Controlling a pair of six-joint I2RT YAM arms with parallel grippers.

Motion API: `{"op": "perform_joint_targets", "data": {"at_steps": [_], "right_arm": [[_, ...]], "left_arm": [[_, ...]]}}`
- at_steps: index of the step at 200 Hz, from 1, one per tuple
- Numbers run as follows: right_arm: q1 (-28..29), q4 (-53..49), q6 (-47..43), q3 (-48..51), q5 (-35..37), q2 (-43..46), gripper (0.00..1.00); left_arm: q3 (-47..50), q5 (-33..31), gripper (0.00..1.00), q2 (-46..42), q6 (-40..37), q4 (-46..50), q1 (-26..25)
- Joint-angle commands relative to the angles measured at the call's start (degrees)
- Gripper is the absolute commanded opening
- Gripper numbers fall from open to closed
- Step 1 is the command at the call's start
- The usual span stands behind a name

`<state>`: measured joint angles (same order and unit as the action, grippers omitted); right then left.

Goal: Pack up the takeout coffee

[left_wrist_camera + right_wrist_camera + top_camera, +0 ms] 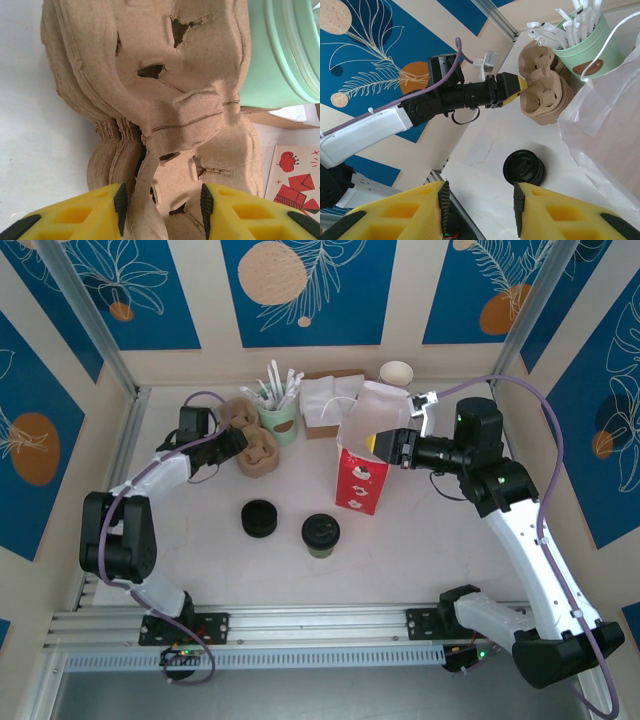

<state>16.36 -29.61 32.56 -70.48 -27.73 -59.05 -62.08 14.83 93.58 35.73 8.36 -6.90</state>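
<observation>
The takeout coffee (321, 534), an olive-green cup with a black lid, stands upright near the table's middle, with neither gripper near it. The red bag (362, 472) stands open-topped just behind and to the right of it. My right gripper (378, 444) (479, 200) hovers at the bag's upper right edge, open and holding nothing. My left gripper (238, 443) (162, 200) is at the stack of brown pulp cup carriers (258, 452) (170, 100). Its jaws are apart, straddling the stack's near edge, and the pads do not press it.
A stack of loose black lids (260, 518) (523, 167) sits left of the coffee. A mint bucket of straws (280, 420) (285, 50) (580, 45), a napkin box (325, 400) and stacked white-rimmed cups (397, 373) line the back. The bag's pale wall (610, 125) is close on the right.
</observation>
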Motion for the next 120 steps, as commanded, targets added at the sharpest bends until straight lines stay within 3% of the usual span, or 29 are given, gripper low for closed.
{"op": "perform_joint_targets", "data": {"at_steps": [1, 120], "right_arm": [[-0.4, 0.03, 0.56, 0.44, -1.41, -0.02, 0.41], [-0.75, 0.05, 0.76, 0.17, -1.64, -0.54, 0.41]], "left_arm": [[0.64, 2.04, 0.42, 0.73, 0.66, -1.51, 0.78], [1.71, 3.86, 0.22, -1.04, 2.13, -2.47, 0.66]]}}
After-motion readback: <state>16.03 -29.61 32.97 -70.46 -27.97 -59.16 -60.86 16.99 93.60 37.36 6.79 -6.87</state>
